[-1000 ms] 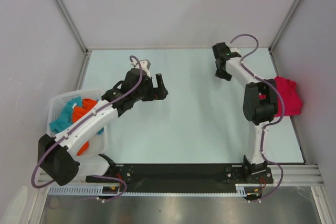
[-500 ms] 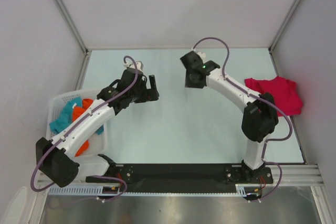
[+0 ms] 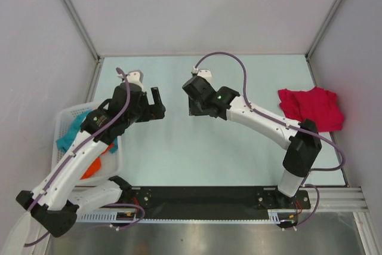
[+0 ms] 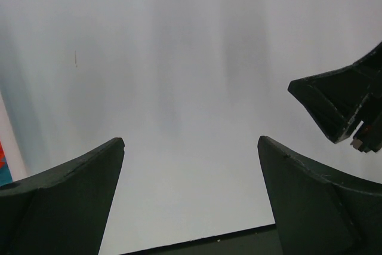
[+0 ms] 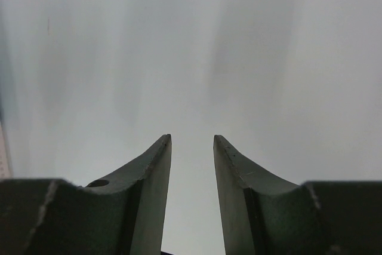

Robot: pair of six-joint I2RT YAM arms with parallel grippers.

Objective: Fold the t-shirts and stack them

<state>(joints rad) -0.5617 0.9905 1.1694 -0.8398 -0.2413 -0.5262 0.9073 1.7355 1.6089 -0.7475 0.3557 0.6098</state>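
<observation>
One crimson t-shirt [image 3: 311, 107] lies crumpled at the right edge of the pale table, far from both grippers. My left gripper [image 3: 158, 103] hovers over the left-centre of the table, its fingers spread wide with only bare table between them [image 4: 191, 141]. My right gripper [image 3: 192, 108] hangs just to its right, near the table's middle, and its fingers stand partly apart with nothing between them [image 5: 191, 137]. In the left wrist view a dark finger of the right gripper [image 4: 340, 108] shows at the right edge.
A white basket [image 3: 65, 113] at the left table edge holds teal cloth [image 3: 71, 137] and orange cloth [image 3: 92, 166], partly hidden under my left arm. Grey walls close in the table at the back and both sides.
My right arm has swung left from the back right corner to the table's middle, uncovering the red t-shirt. My left gripper has drawn back to the left. Neither gripper's opening has changed.
</observation>
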